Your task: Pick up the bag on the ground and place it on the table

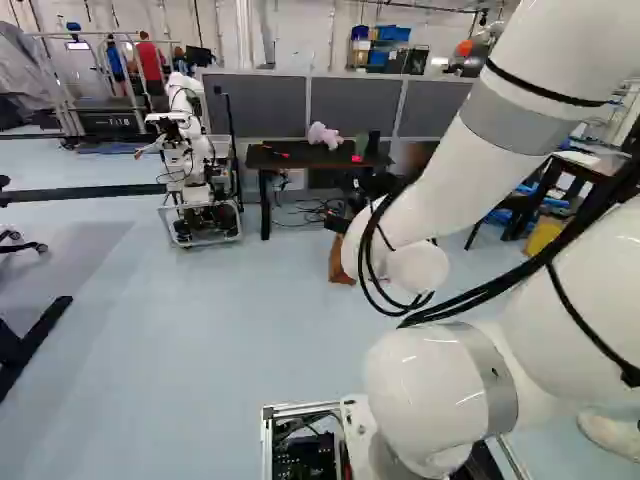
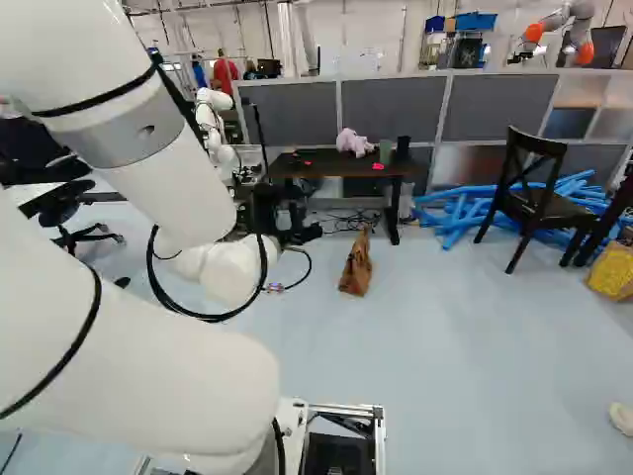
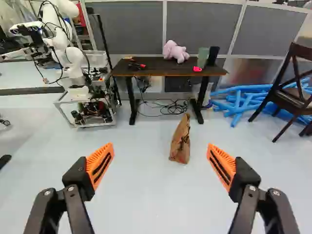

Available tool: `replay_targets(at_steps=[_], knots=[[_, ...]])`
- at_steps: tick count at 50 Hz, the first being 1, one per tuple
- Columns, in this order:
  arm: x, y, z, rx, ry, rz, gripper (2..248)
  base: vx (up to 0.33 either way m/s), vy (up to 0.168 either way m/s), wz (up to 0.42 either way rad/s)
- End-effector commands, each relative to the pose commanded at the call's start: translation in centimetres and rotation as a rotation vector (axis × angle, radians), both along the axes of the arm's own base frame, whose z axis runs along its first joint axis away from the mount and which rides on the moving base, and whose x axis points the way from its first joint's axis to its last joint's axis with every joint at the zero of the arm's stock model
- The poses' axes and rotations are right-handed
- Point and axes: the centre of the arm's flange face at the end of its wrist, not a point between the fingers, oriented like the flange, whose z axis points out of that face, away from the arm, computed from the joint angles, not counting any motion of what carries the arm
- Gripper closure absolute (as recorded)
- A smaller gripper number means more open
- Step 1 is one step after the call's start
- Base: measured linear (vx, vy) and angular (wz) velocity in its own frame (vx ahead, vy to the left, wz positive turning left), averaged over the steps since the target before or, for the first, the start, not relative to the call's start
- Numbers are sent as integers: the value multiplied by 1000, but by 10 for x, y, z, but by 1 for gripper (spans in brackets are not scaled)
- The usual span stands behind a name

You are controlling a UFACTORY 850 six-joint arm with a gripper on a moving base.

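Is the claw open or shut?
Open. The claw has its orange pads wide apart, with the bag ungripped on the floor ahead.

My orange pads [image 3: 100, 165] look matt and ribbed, my arm's white shell [image 1: 430, 385] smooth and glossy. The bag [image 3: 180, 142] looks like rough, crumpled brown paper. The desk [image 3: 156, 73] has a smooth dark top; near its back edge, the toy [image 3: 174, 51] looks like soft cloth. The floor [image 3: 146, 195] is smooth, faintly glossy.

White arm [image 1: 430, 205] behind the jaws, grey bands [image 1: 515, 122], loopy black cords [image 1: 482, 296], black fingers [image 3: 77, 178], bumpy orange pads [image 3: 100, 163], shiny round screws [image 3: 70, 188]
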Motion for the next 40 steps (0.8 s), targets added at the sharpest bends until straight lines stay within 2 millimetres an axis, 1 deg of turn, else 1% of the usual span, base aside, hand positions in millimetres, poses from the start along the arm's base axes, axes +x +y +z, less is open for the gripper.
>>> replay_targets(at_steps=[18,40], knots=[[0,0,0,0,0,0,3,74,-23,-1],[0,0,0,0,0,0,3,149,-38,-1]])
